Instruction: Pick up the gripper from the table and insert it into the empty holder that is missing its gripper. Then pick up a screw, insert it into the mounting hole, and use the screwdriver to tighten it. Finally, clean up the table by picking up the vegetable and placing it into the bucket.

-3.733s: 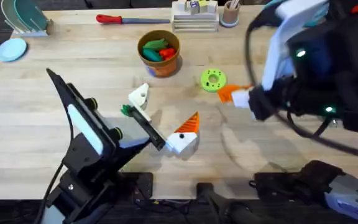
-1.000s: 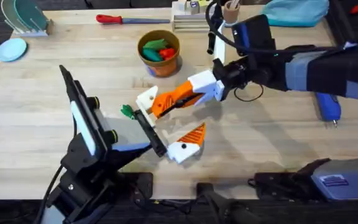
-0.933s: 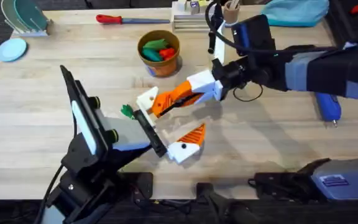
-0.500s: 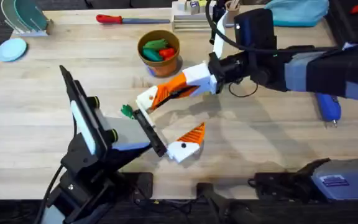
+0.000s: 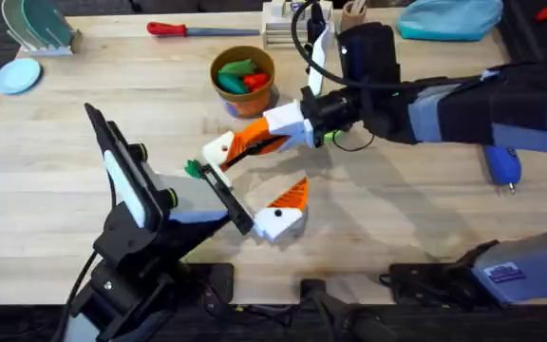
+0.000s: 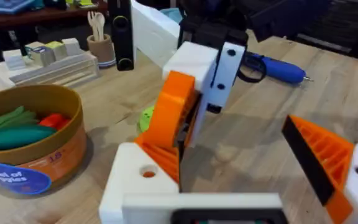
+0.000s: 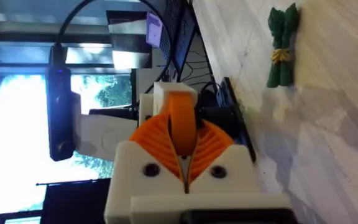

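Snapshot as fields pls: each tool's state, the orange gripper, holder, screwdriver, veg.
right tool: shut on the gripper, across the middle
gripper: against the holder, seating unclear
left tool: open, one finger padded
mounting hole: orange shows through it
screwdriver: lying on the table, far right
vegetable: on the table beside the holder, not in the bucket

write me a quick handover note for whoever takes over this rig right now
Right gripper: shut on the orange gripper pad, pressing it against the pad-less white holder on the left arm.
Left gripper: open, one finger bare.
Mounting hole has no screw in it.
Blue screwdriver lies at the table's right edge.
Green vegetable lies on the table beside the left arm; bucket stands behind.
Left: seat pad, screw, tighten, bin the vegetable.
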